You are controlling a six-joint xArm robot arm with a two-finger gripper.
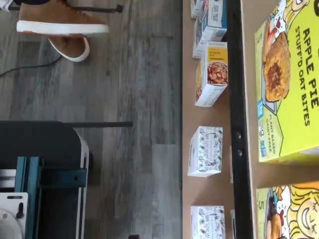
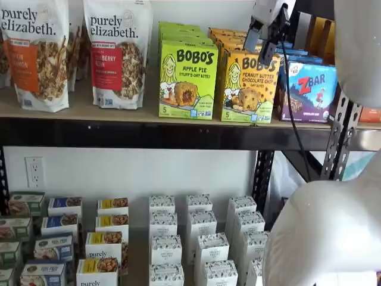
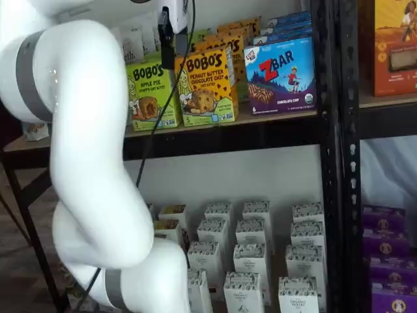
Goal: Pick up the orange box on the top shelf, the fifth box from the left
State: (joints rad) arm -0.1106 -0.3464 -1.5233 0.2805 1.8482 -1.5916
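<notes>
Your gripper hangs from above in front of the top shelf; its black fingers show in both shelf views, but side-on and overlapping the cartons, so you cannot tell how far the jaws stand apart. They appear to hold nothing. The fingers sit in front of the upper left part of the orange box, the Bobo's Peanut Butter Chocolate Chip carton, possibly just short of touching it. That box stands upright at the shelf's front edge, between the lime-green Bobo's Apple Pie box on its left and the blue ZBar box on its right. Small white cartons fill the lower level.
</notes>
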